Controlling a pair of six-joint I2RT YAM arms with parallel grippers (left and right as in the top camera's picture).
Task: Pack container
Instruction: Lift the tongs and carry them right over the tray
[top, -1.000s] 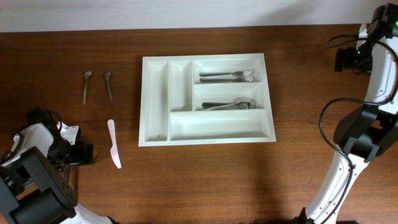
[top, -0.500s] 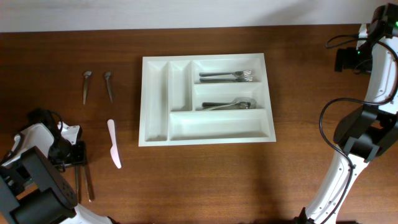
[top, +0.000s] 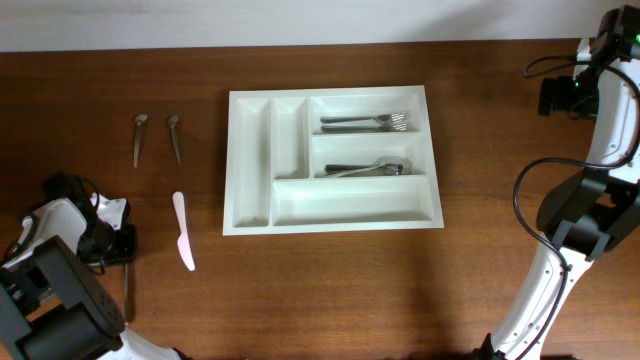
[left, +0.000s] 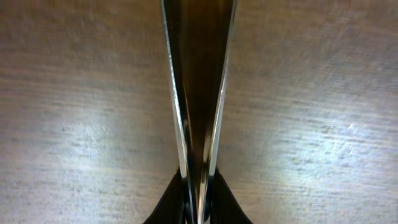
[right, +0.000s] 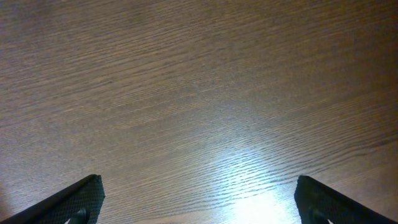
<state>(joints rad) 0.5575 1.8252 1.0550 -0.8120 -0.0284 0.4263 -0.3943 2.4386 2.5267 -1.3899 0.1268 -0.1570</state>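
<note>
At the middle of the table (top: 400, 290), nearer its far edge: the container (top: 248, 165), white, five compartments, lying flat and square to the table edges.
- Top long compartment: forks (top: 365, 122), tines to the right.
- Middle long compartment: more metal cutlery (top: 365, 168), kind not clear from above.

Left of the container and well apart from it: two small spoons (top: 137, 140), side by side, bowls toward the far edge. A white plastic knife (top: 183, 232) lies nearer the front edge.

Near-left corner: left gripper (top: 116, 246), low over the wood. The overhead view shows only a thin metal utensil (top: 126, 292) running from it toward the near edge, with the grip itself hidden by the arm. The left wrist view supplies it: black fingertips (left: 169, 208) pressed together on two shiny handles, wood grain behind.

Right edge: right arm (top: 610, 130), whose claw cannot be made out from overhead. The right wrist view shows the right gripper (right: 199, 202) with fingers spread wide at the bottom corners, wood grain showing between them.
</note>
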